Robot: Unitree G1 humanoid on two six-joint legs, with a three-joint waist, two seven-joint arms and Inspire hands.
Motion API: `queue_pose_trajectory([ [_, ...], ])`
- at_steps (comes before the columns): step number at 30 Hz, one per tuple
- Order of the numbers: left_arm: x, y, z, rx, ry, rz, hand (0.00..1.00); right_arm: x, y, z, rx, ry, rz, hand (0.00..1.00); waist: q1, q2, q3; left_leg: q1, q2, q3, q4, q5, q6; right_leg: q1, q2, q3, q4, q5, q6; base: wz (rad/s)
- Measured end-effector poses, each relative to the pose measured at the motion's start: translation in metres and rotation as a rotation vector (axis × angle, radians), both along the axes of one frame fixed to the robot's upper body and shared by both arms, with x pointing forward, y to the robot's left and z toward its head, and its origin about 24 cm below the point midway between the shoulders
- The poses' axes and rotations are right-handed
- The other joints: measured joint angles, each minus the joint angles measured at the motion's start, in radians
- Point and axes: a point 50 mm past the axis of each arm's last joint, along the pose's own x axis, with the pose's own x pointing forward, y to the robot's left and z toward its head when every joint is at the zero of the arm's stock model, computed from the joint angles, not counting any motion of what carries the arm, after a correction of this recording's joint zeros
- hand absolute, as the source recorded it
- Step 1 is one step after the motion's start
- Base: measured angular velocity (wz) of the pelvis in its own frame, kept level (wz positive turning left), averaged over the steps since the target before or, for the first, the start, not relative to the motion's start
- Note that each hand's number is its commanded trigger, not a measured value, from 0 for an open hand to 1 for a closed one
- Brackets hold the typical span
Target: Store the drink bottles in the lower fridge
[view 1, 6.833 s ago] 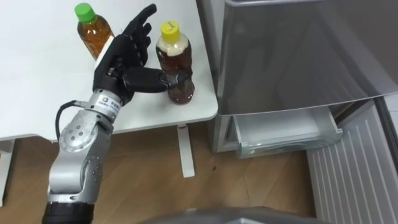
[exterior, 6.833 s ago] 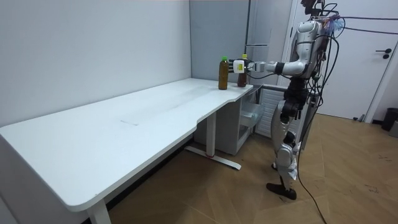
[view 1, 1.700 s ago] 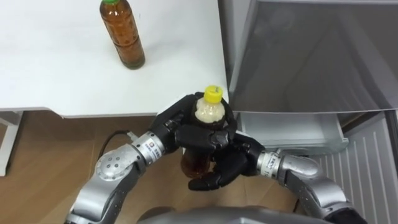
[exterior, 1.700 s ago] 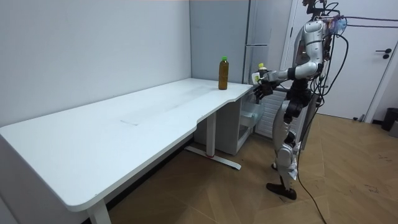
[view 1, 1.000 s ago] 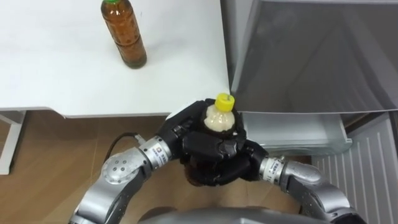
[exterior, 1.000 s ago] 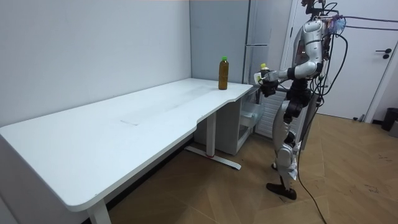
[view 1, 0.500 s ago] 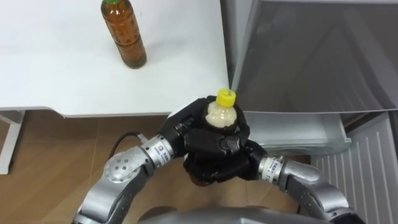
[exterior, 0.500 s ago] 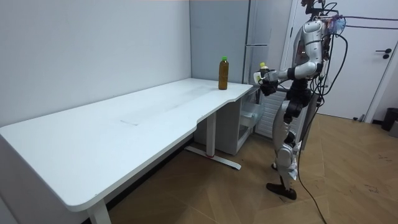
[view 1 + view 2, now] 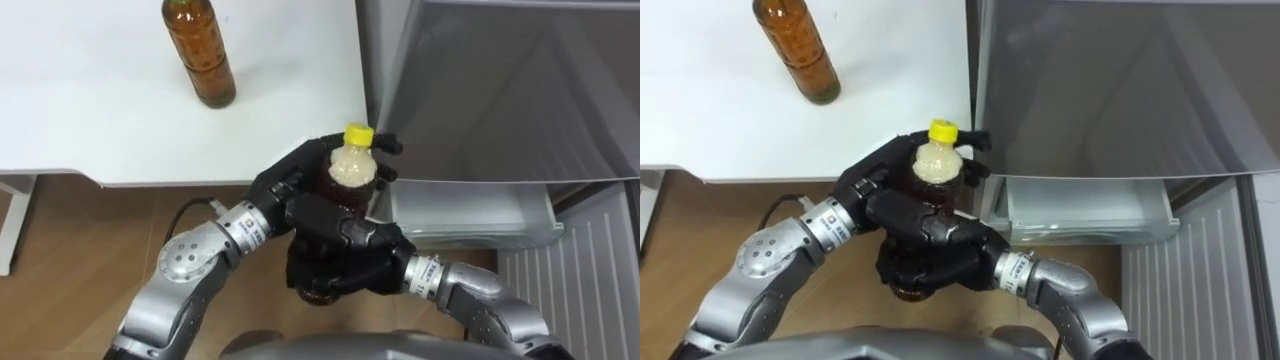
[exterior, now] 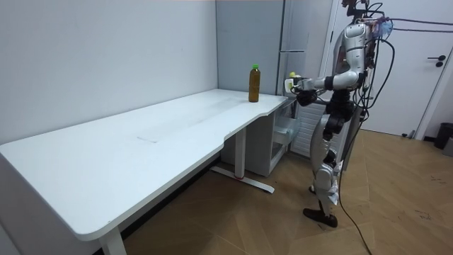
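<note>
**Q:** Where is the drink?

**A:** The bottle with the yellow cap [image 9: 352,168] is upright in the air, close in front of the robot's chest. It holds brown tea. It is above the wooden floor [image 9: 80,250], just off the near right corner of the white table [image 9: 90,120] and just left of the fridge [image 9: 500,90].

**Q:** Which hand has it?

**A:** The right hand [image 9: 345,255] comes in from the lower right and has its fingers wrapped tight around the lower half of the bottle. The left hand [image 9: 285,190] comes in from the lower left and sits at the bottle's shoulder. Its fingers [image 9: 385,146] reach almost straight behind the neck, with the tips poking out to the right of the cap, spread and not closed on it.

**Q:** What else is around?

**A:** A second bottle [image 9: 200,55] of brown tea stands upright on the table, far and to the left, well apart from the hands. At the foot of the grey fridge front, a pale drawer [image 9: 470,210] is pulled out, to the right of the held bottle. In the room view, the robot stands upright at the far end of the table beside the fridge, forearms raised in front of it.
</note>
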Motion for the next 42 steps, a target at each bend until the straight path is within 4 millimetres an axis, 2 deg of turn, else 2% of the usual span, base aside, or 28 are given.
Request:
queue_pose_trajectory([
  [4,0.006,-0.003,0.021,-0.030,-0.115,0.011,0.00,-0.001,-0.001,0.000,0.014,0.005,-0.004,1.00,0.014,0.002,-0.0011,0.003,0.000,0.001,0.000,0.000,0.000,0.000,0.000,0.003,0.002,0.000,0.000,0.00],
  [7,0.008,-0.004,0.033,-0.060,-0.189,0.035,0.00,-0.006,-0.001,-0.002,0.022,0.020,0.001,1.00,0.021,0.005,-0.0069,0.009,0.000,0.003,-0.002,0.000,0.000,0.005,0.000,0.004,0.002,0.000,0.000,0.00],
  [9,0.009,-0.002,0.039,-0.069,-0.218,0.053,0.00,-0.008,-0.002,-0.003,0.020,0.027,0.000,1.00,0.029,0.008,-0.0074,0.009,-0.001,0.003,-0.002,0.001,0.001,0.005,0.000,0.011,0.002,0.000,0.000,0.00],
  [13,0.016,0.006,0.057,-0.076,-0.300,0.127,0.00,-0.009,-0.010,-0.005,-0.008,0.033,-0.003,1.00,0.035,0.017,-0.0063,0.012,-0.001,0.006,-0.002,0.001,0.001,0.005,0.000,0.018,0.005,0.000,0.000,-0.04],
  [20,0.020,0.022,0.079,-0.084,-0.423,0.248,0.00,-0.013,-0.024,-0.008,-0.037,0.048,-0.043,1.00,0.045,0.039,0.0017,0.017,-0.001,0.007,-0.003,0.001,0.001,0.008,0.001,0.020,0.005,0.000,0.000,0.00],
  [22,0.020,0.026,0.084,-0.088,-0.450,0.280,0.00,-0.015,-0.027,-0.009,-0.044,0.054,-0.049,1.00,0.047,0.040,0.0012,0.017,0.000,0.007,-0.004,0.001,0.001,0.008,0.001,0.020,0.005,0.000,0.000,0.00],
  [25,0.019,0.035,0.101,-0.099,-0.535,0.333,0.00,-0.020,-0.032,-0.011,-0.048,0.070,-0.071,1.00,0.051,0.038,0.0018,0.018,0.000,0.007,-0.005,0.001,0.001,0.007,0.001,0.019,0.004,0.000,0.000,-0.01],
  [29,0.020,0.049,0.130,-0.109,-0.695,0.414,0.00,-0.027,-0.040,-0.014,-0.056,0.094,-0.117,1.00,0.076,0.037,0.0014,0.017,-0.001,0.000,-0.006,0.001,0.001,0.005,0.000,0.012,0.004,0.000,0.000,0.01],
  [32,0.020,0.058,0.142,-0.116,-0.781,0.486,0.00,-0.030,-0.044,-0.015,-0.061,0.103,-0.134,1.00,0.092,0.037,0.0014,0.021,-0.002,-0.001,-0.005,0.001,0.001,0.011,-0.001,0.008,0.004,0.000,0.000,0.03],
  [37,0.017,0.069,0.155,-0.095,-0.876,0.595,0.00,-0.036,-0.048,-0.018,-0.069,0.112,-0.149,1.00,0.114,0.036,0.0005,0.027,-0.002,-0.003,-0.008,0.001,0.001,0.019,-0.002,0.002,0.001,-0.001,0.002,0.02],
  [42,0.012,0.085,0.163,-0.079,-0.942,0.713,0.00,-0.051,-0.063,-0.023,-0.090,0.154,-0.211,1.00,0.144,0.042,-0.0005,0.037,-0.003,-0.002,-0.011,0.001,0.001,0.032,-0.001,0.001,-0.007,-0.001,0.002,0.00],
])
